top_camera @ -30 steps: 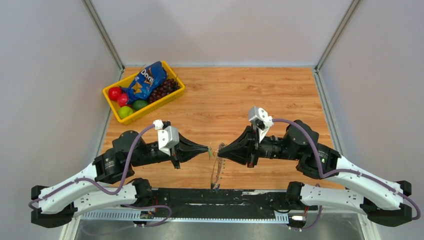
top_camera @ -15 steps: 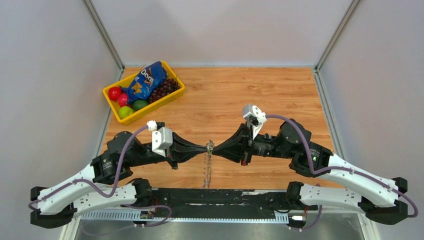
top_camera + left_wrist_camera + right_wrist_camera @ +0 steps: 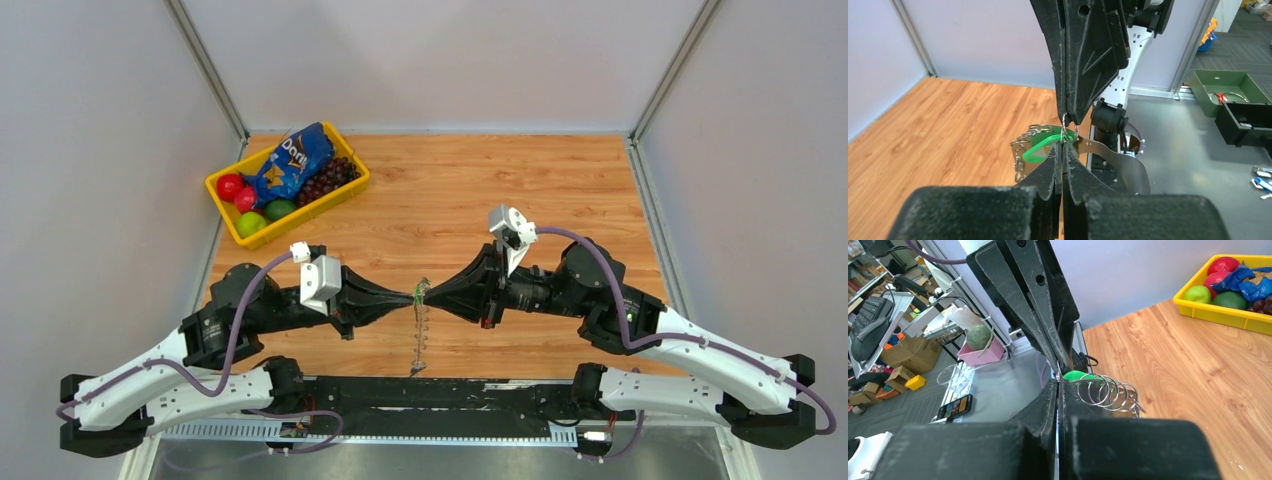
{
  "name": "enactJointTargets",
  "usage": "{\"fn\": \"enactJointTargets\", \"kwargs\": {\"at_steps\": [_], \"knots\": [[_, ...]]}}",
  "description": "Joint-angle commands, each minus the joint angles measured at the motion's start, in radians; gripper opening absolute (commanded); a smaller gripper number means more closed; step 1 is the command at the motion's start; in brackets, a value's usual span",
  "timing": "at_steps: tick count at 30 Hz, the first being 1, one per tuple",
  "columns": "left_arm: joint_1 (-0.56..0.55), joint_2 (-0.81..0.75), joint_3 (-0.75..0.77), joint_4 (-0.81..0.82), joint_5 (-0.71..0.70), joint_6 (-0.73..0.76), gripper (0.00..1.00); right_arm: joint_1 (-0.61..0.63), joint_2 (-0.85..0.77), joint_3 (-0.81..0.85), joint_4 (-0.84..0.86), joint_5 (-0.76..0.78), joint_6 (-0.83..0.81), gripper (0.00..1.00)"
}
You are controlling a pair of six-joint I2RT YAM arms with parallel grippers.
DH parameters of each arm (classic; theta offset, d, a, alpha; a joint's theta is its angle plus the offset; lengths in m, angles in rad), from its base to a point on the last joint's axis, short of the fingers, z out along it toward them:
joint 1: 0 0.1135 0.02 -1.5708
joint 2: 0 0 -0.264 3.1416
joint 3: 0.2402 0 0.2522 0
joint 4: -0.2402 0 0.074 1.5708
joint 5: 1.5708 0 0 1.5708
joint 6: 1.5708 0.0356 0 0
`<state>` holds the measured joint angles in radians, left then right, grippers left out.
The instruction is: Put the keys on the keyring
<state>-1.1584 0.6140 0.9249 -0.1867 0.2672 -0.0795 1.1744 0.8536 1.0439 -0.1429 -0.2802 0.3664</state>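
In the overhead view, the 2 arms are seen reaching toward each other above the near middle of the wooden table (image 3: 520, 180), the left gripper (image 3: 412, 298) pointed toward 3 o'clock and the right gripper (image 3: 430, 296) toward 9 o'clock, so that their tips meet almost nose to nose. Both pairs of jaws are pressed together. The keys (image 3: 421, 290) are pinched at the tip of the left gripper, right at the meeting point, and are shown overhead only as a small green speck. In the left wrist view their green tag (image 3: 1040, 148) is seen sticking out toward 9 o'clock from the closed fingertips. The keyring (image 3: 420, 340) is clamped in the right gripper and hangs from the tips toward 6 o'clock, edge-on to the overhead camera, so that it appears as a thin line with its lower end near the black rail at the table's near edge. In the right wrist view its fringe of small silver rings (image 3: 1104, 392) is fanned out just beside the fingertips, touching the green tag. Whether any key has been threaded onto the hoop cannot be told. At 10 o'clock on the table, well apart from the grippers, a yellow tray (image 3: 310, 208) is set, holding a blue chip bag (image 3: 292, 160), grapes and round fruit.
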Motion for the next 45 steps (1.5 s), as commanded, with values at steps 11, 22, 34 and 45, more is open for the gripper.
{"fn": "enactJointTargets", "kwargs": {"at_steps": [11,22,34,45], "knots": [[-0.004,-0.014,0.005,0.055,0.056,0.008,0.0,-0.004,-0.026,-0.003,0.129,0.072,0.045,0.0],[-0.004,-0.014,0.0,0.062,0.068,0.006,0.0,-0.004,-0.037,-0.027,0.179,0.098,0.037,0.0],[-0.004,-0.001,-0.004,0.07,0.061,0.003,0.0,-0.004,-0.075,-0.151,0.43,0.068,0.026,0.0],[-0.004,0.016,-0.012,0.084,0.073,0.008,0.26,-0.004,-0.067,-0.219,0.579,0.075,0.042,0.0]]}}
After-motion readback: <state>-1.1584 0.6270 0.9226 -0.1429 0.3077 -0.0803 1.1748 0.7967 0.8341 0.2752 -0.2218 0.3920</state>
